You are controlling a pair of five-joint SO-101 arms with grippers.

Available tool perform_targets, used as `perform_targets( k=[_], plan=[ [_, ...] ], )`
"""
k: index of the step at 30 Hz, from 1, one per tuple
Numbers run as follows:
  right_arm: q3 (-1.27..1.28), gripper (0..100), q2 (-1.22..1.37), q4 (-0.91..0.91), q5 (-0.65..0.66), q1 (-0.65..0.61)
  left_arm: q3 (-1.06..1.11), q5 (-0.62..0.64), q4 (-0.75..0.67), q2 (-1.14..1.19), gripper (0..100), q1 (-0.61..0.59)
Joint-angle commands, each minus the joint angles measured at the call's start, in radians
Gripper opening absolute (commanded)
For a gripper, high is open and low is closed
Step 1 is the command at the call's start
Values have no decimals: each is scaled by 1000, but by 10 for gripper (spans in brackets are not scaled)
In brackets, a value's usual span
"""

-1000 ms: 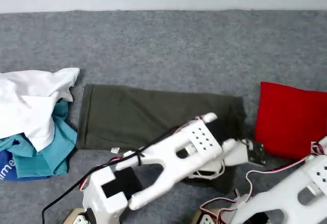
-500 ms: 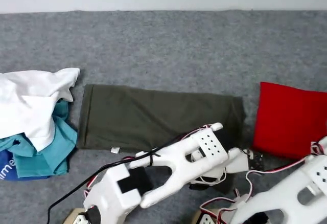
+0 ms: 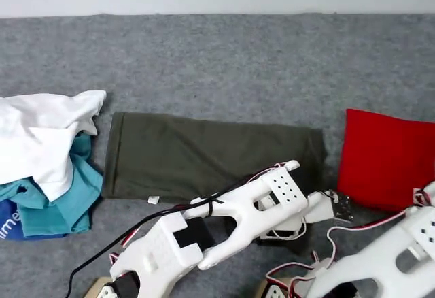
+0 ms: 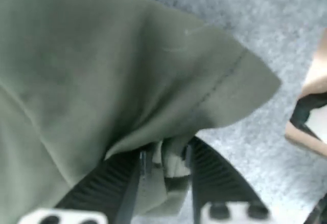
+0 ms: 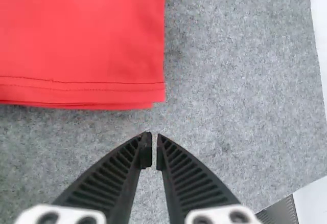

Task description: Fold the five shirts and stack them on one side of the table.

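Observation:
An olive green shirt (image 3: 204, 155) lies folded into a long strip across the middle of the grey table. My left gripper (image 4: 164, 157) is shut on a bunched fold of the olive green shirt (image 4: 102, 65) at its near right corner. In the high view the left arm (image 3: 272, 192) lies over that corner. A folded red shirt (image 3: 387, 158) rests at the right; its hem (image 5: 82, 40) shows in the right wrist view. My right gripper (image 5: 152, 150) hangs shut and empty just off that hem, above bare carpet.
A loose pile at the left holds a white shirt (image 3: 41, 131), a teal shirt (image 3: 64, 199) and a blue shirt (image 3: 10, 226). The right arm (image 3: 387, 257) sits at the lower right corner. The table's edge (image 5: 306, 196) lies near the right gripper.
The left arm has swung rightward and lower over the olive shirt's near right corner. The right arm has not moved.

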Motion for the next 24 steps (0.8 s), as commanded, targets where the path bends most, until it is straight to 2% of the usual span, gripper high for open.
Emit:
perform_targets(
  k=[1,6,12,17,24],
  plan=[
    [-44,29,-31,2,2,5,-33,9,-21,0,27,-6],
    [-44,29,-31,-2,5,5,-64,9,21,-29,14,-8],
    [-44,29,-31,-2,6,4,-76,9,35,-180,14,-21],
    [-44,29,-31,-4,3,4,-76,11,17,-213,17,-103],
    [-17,29,-31,-4,6,-5,-73,14,-92,-213,18,-210]
  ],
)
